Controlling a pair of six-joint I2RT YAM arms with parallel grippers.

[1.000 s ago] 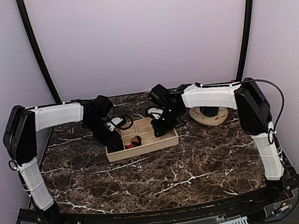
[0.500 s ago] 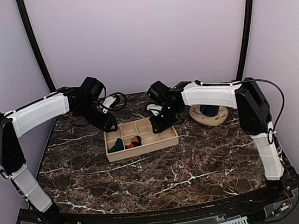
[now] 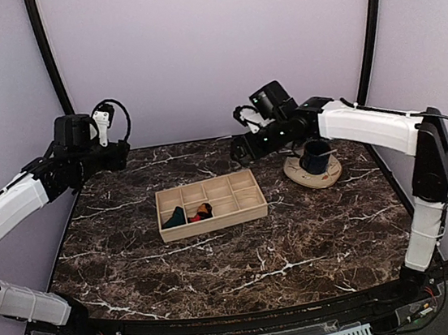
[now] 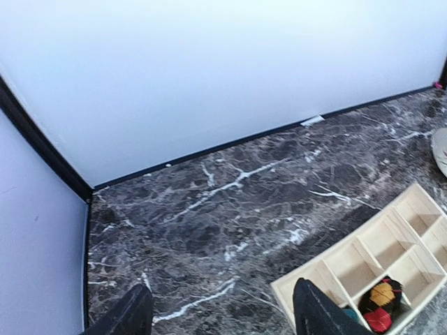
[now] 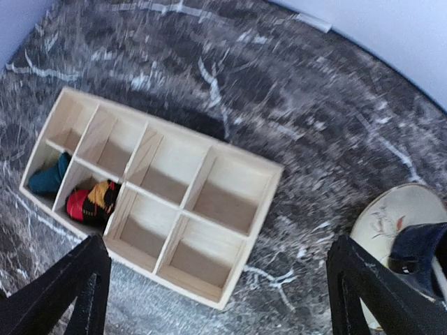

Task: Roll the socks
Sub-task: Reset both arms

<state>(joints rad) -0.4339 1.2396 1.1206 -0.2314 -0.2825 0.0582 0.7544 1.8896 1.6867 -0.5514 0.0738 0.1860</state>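
both socks lie bunched in the wooden divider tray (image 3: 215,224), near row: teal sock (image 3: 174,217) in the leftmost compartment, black/orange argyle sock (image 3: 202,212) in the next one to the right. left gripper (image 4: 220,317) hangs over the marble table (image 3: 299,248) at the far-left corner, fingers spread, nothing held. right gripper (image 5: 220,244) is up behind the tray's right end, spread wide, empty. blue cup (image 3: 315,156) on saucer (image 3: 303,178) at the right.

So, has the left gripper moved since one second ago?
Yes. The left gripper was at the left end of the wooden tray; now it is raised, up and left of it.
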